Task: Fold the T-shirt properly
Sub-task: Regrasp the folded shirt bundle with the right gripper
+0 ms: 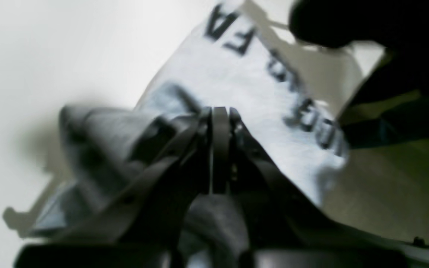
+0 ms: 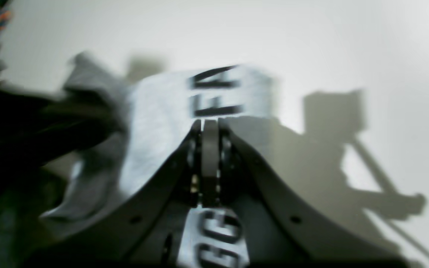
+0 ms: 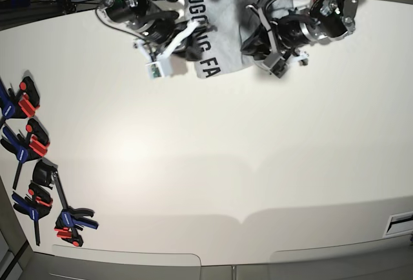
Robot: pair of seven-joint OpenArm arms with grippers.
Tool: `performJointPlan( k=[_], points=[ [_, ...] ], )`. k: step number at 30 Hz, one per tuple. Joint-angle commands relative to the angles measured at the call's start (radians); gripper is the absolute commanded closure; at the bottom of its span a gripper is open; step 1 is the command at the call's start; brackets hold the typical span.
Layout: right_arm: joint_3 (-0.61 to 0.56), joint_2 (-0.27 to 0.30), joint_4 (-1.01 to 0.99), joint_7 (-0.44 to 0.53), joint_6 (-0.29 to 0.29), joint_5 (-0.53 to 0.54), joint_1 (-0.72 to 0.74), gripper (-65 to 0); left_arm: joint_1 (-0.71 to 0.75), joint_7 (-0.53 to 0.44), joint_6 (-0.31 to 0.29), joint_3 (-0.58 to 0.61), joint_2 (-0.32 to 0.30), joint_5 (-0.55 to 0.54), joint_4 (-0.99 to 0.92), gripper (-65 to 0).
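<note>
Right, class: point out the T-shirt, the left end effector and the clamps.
T-shirt (image 3: 216,31), base view, lettered panel.
Left end effector (image 1: 220,111), left wrist view, closed tips above cloth.
Clamps (image 3: 35,177), base view, table's left edge.

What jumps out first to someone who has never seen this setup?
At the far edge of the white table, two dark arms hover over a grey T-shirt with black block lettering, the left gripper and right gripper each shut and empty above its cloth. A row of red, blue and black clamps lies along the base view's left edge.
</note>
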Motion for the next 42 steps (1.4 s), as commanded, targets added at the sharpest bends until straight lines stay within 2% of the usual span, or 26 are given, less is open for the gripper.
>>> performJointPlan(
  k=[1,6,9,13,16,20,24,27,30,32,33,35,37,39,42],
  points=[
    [-0.003,-0.005,-0.007,0.02,0.014,0.03,0.002,0.0,-0.009,-0.02,0.014,-0.001,-0.005,0.005,-0.002,0.0],
    [-0.003,-0.005,-0.149,0.06,0.028,0.013,0.003,0.0,-0.01,-0.002,0.082,-0.001,-0.017,0.079,-0.093,0.0],
    [0.0,-0.005,-0.216,0.102,0.014,-0.051,0.003,0.0,-0.01,0.003,0.13,-0.002,-0.048,0.142,-0.109,0.0],
    [0.026,-0.005,-0.225,0.105,0.011,-0.056,0.003,0.0,-0.01,-0.016,0.167,-0.049,-0.082,0.203,-0.109,0.0],
    [0.046,-0.005,-0.219,0.105,0.011,-0.051,0.005,0.0,-0.01,-0.037,0.166,-0.13,-0.083,0.207,-0.109,0.0],
    [0.06,-0.005,-0.183,0.105,0.012,0.045,0.006,0.0,-0.01,-0.049,0.165,-0.225,-0.083,0.196,-0.109,0.0],
    [0.06,-0.005,-0.122,0.1,0.014,0.135,0.016,0.0,-0.01,-0.05,0.093,-0.304,-0.084,0.085,-0.098,0.0],
    [0.06,-0.005,-0.066,0.094,0.064,0.154,0.042,0.0,-0.01,-0.05,0.05,-0.366,-0.083,0.005,-0.063,0.0],
    [0.06,-0.005,-0.01,0.093,0.11,0.154,0.077,0.0,-0.01,-0.051,0.024,-0.433,-0.084,-0.031,0.0,0.0],
    [0.05,-0.005,0.019,0.044,0.2,0.179,0.102,0.0,-0.01,-0.061,0.022,-0.476,-0.084,-0.033,0.042,0.0],
    [0.039,-0.004,0.025,-0.021,0.246,0.212,0.115,0.0,-0.01,-0.069,0.022,-0.495,-0.084,-0.033,0.056,0.0],
    [-0.012,0.014,0.025,-0.156,0.246,0.314,0.124,0.0,-0.01,-0.079,0.023,-0.525,-0.084,-0.033,0.066,0.0],
    [-0.101,0.056,0.018,-0.24,0.246,0.367,0.118,0.0,-0.009,-0.08,0.023,-0.536,-0.083,-0.032,0.066,0.0],
    [-0.202,0.105,-0.008,-0.272,0.246,0.345,0.118,0.0,-0.006,-0.08,0.023,-0.536,-0.083,-0.029,0.066,0.0],
    [-0.332,0.163,-0.06,-0.243,0.246,0.245,0.124,0.0,-0.007,-0.08,0.023,-0.536,-0.083,-0.029,0.066,0.0]
  ],
)
